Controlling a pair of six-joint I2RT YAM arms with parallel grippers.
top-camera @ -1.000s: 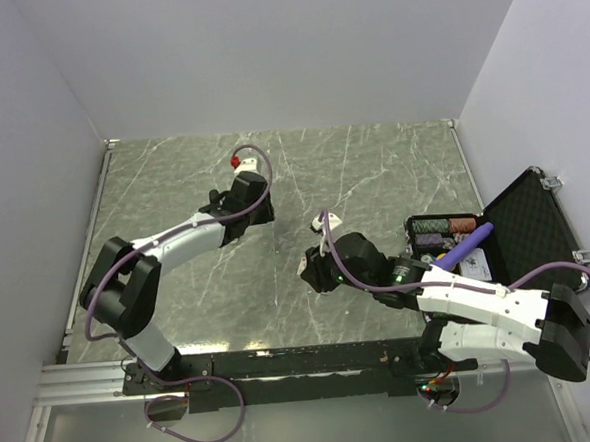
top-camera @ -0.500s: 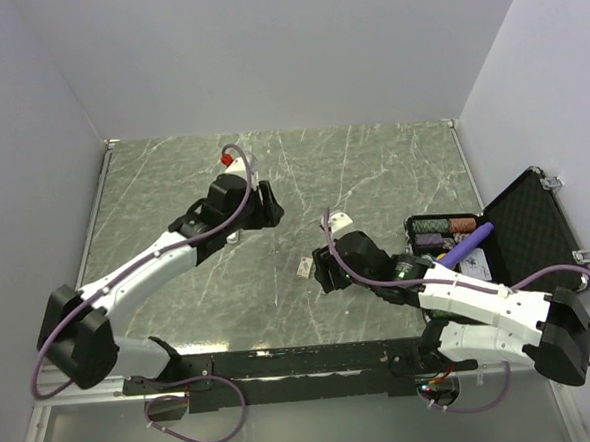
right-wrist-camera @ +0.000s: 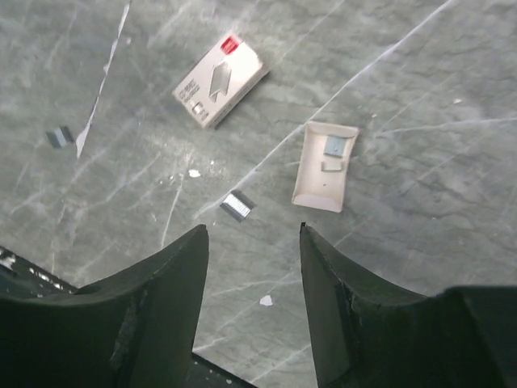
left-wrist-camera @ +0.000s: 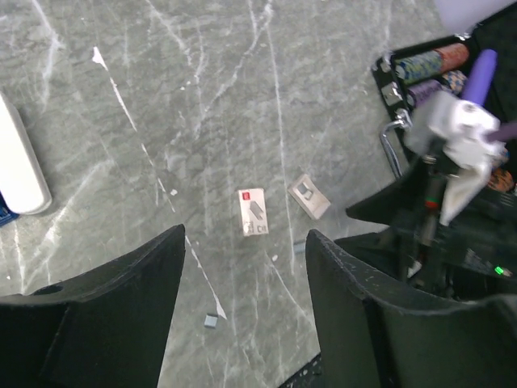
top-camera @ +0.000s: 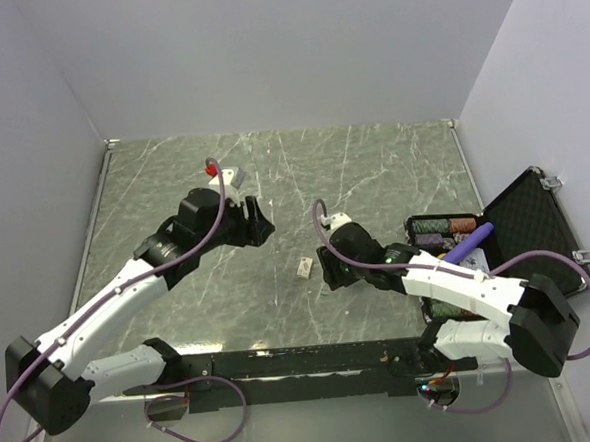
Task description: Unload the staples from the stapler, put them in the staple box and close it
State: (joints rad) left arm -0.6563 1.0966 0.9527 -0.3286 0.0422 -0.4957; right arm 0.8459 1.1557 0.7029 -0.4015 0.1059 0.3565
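Nearest the bottom of the top view, the right end effector (top-camera: 325,271) hangs low over the surface (top-camera: 392,165). Its two fingers are spread wide with nothing between them. In its wrist view a short strip of staples (right-wrist-camera: 237,205) lies on the marble just above the gap between the fingers. Up and right of it lies a small open cardboard tray (right-wrist-camera: 325,166) with a couple of grey bits inside. Toward the upper left lies a white box (right-wrist-camera: 222,81) with a red mark at one end. A second strip (right-wrist-camera: 59,137) lies near the left edge of that frame, well apart from the rest.

Further back, left of centre in the top view, the left end effector (top-camera: 258,223) is likewise wide open and holds nothing. Its wrist view shows the box and tray beyond the fingers, near each other but not touching. At the left edge of that view a pale bar (left-wrist-camera: 18,166) lies on the surface. The stapler (left-wrist-camera: 3,210) shows only as a sliver of blue against the bar's lower end; I cannot find it in the top view.

At the right edge of the top view an open black case (top-camera: 531,227) holds stacked chips (top-camera: 438,234) and a purple stick (top-camera: 467,243).
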